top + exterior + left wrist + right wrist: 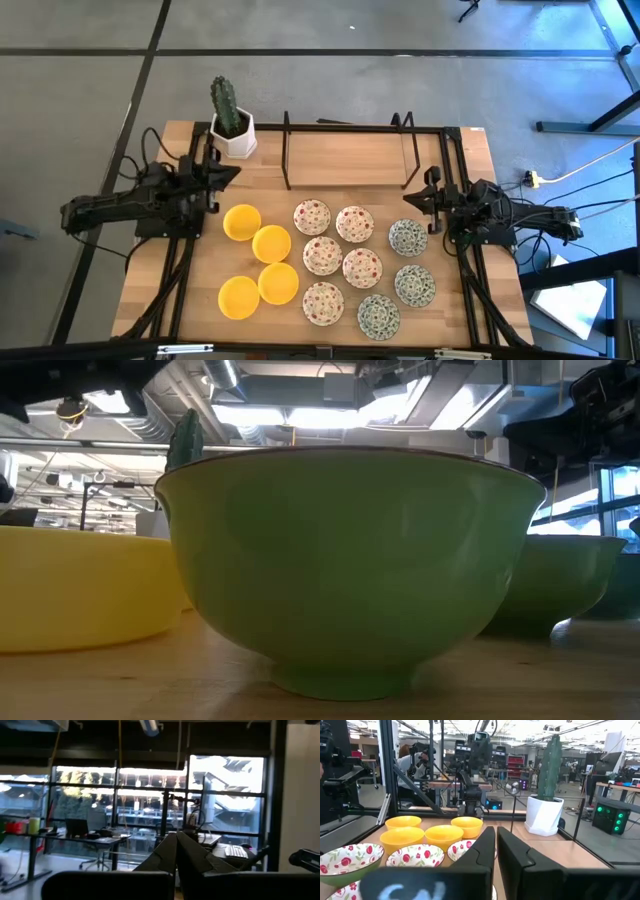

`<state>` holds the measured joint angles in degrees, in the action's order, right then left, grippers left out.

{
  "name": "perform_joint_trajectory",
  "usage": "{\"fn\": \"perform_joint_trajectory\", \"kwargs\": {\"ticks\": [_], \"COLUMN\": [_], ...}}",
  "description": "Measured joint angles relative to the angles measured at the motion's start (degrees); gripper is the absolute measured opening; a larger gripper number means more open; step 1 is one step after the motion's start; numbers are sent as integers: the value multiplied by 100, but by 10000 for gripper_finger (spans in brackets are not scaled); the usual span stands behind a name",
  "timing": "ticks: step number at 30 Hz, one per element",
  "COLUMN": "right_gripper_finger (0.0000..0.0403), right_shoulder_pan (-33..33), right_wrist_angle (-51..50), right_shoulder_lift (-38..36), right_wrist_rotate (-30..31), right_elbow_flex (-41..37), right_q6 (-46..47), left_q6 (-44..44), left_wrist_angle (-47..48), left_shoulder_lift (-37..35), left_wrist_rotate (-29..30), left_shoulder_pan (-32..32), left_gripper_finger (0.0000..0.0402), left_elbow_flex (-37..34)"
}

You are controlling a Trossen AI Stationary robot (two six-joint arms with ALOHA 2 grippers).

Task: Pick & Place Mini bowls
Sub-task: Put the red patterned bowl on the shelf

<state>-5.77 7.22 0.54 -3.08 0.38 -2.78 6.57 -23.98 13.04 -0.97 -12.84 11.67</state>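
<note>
Several mini bowls rest on their bases across the near half of the wooden table: plain yellow ones point(271, 243) at the left, white ones with red flowers point(322, 255) in the middle, and white ones with a green pattern point(414, 285) at the right. In the low view one bowl's green outer wall point(350, 570) fills the picture, with a yellow bowl point(80, 590) beside it. My left gripper point(233, 172) is shut at the table's left side, raised and apart from the yellow bowls. At the right side my right gripper point(412, 200) is shut, just beyond the green-patterned bowls point(496, 832).
A cactus in a white pot point(232, 125) stands at the far left corner. A black wire rack point(350, 150) stands along the far edge. Black frame rails point(470, 290) run down both sides of the table. People point(417, 757) are in the room beyond it.
</note>
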Motion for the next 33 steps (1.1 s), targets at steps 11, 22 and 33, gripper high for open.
{"fn": "perform_joint_trajectory", "kwargs": {"ticks": [11,22,33], "right_gripper_finger": [21,21,21], "right_shoulder_pan": [1,-5,-5], "right_wrist_angle": [182,2282,1313], "right_shoulder_lift": [0,0,11], "right_wrist_rotate": [-625,519,804], "right_elbow_flex": [0,101,137], "right_q6": [-603,-1377,-1454], "left_q6": [-634,-582,-926], "left_wrist_angle": [-252,-980,-1708], "left_shoulder_lift": [1516,2908,3360], "left_wrist_rotate": [-270,-298,-279], "left_shoulder_pan": [2,87,85], "left_gripper_finger": [4,4,4], "left_elbow_flex": [217,6,6]}}
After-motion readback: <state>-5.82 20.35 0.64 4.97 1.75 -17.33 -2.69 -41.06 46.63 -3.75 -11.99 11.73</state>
